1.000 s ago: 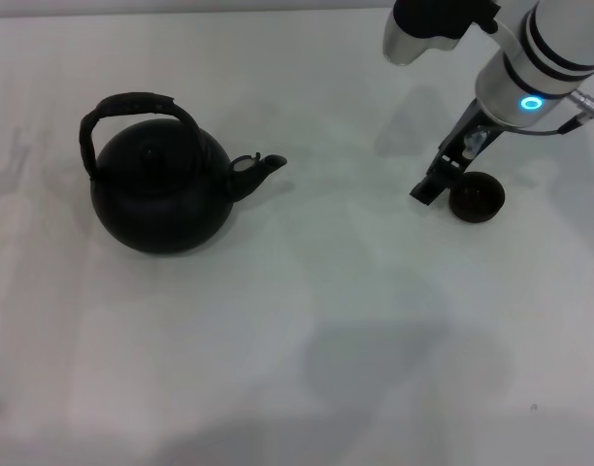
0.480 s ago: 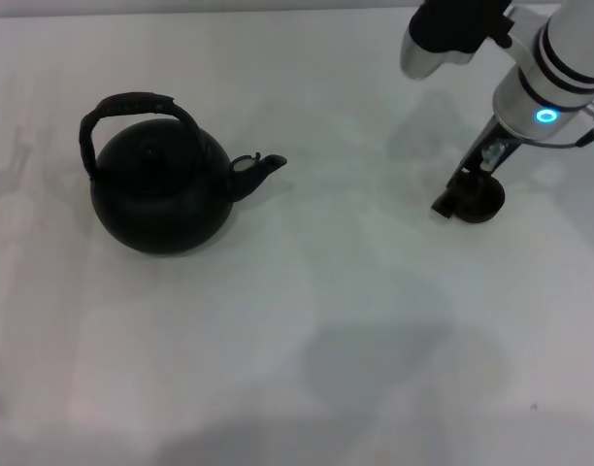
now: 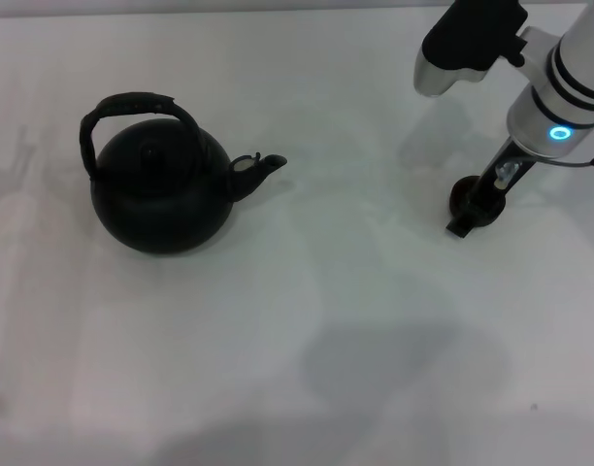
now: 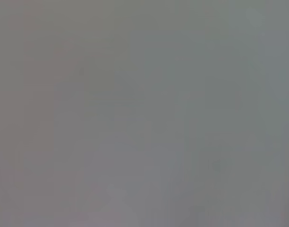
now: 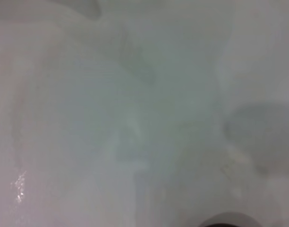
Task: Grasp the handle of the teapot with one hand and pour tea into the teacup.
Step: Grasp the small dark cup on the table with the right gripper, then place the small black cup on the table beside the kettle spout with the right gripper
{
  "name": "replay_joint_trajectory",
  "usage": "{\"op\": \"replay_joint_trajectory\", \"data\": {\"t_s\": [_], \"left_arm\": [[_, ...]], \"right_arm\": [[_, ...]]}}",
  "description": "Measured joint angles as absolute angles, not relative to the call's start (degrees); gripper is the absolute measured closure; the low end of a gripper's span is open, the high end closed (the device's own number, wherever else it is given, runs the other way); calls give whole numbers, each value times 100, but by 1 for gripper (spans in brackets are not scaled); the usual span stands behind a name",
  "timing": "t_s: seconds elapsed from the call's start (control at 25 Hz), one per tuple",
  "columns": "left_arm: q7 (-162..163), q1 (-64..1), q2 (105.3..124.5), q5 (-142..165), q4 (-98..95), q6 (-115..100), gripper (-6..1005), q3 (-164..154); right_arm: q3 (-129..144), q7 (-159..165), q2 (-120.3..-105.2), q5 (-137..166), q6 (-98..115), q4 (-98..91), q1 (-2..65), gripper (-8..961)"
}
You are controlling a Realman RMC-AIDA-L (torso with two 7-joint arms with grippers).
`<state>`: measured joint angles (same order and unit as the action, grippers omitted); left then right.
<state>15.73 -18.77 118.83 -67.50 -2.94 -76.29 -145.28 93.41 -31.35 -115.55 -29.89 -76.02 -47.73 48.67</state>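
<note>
Head view: my right gripper [image 3: 477, 207] sits at the right edge of the frame, its fingers down around the teacup [image 3: 465, 195]; whether they are clenched I cannot tell. Left of centre, the teapot [image 3: 161, 189] stands on the desk [image 3: 355, 320], handle [image 3: 127, 110] upright, no readable markings.

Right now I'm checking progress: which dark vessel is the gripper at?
The small teacup; the right gripper is at it, while the teapot stands apart.
</note>
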Motion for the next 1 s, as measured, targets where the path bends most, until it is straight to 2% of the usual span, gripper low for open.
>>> {"op": "replay_joint_trajectory", "data": {"t_s": [0.48, 0.72, 1.0], "left_arm": [[1573, -1911, 11883, -6750, -308, -7629, 125, -14523], [1573, -1964, 11891, -6750, -314, -7629, 125, -14528], [1573, -2004, 11902, -6741, -310, -7621, 124, -14535]], "right_arm": [[9166, -3296, -11526, -2988, -7857, -4837, 5065, 222], [9472, -3428, -11616, -3384, -7779, -4852, 5511, 221], [10703, -3389, -11620, -4273, -7248, -4591, 6153, 219]]}}
